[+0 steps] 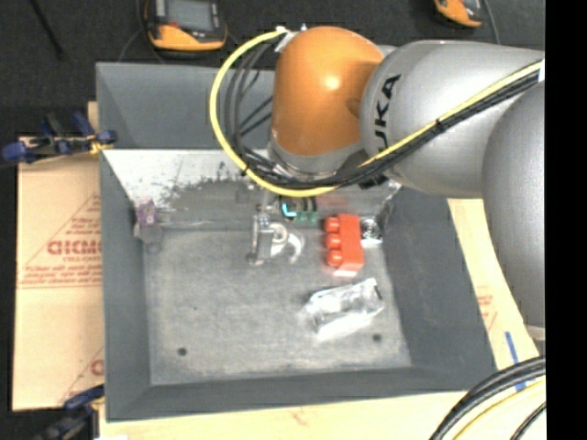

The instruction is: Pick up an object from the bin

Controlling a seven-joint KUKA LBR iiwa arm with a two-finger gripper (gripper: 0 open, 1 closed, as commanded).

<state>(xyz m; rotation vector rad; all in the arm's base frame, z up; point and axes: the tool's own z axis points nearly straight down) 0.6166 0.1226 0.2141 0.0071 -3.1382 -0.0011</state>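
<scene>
Gripper (269, 243) hangs low at the bin's (127, 293) centre, just left of a red block (342, 244); open or closed, I cannot tell.

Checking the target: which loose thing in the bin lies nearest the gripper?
The small white curved piece, right beside the gripper; the red block and clear packet lie farther off.

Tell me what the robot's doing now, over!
Gripper low over middle of bin. Orange-red block close by, on view's right. Clear plastic packet nearer the front. Small purple piece far left, out of the way.
</scene>
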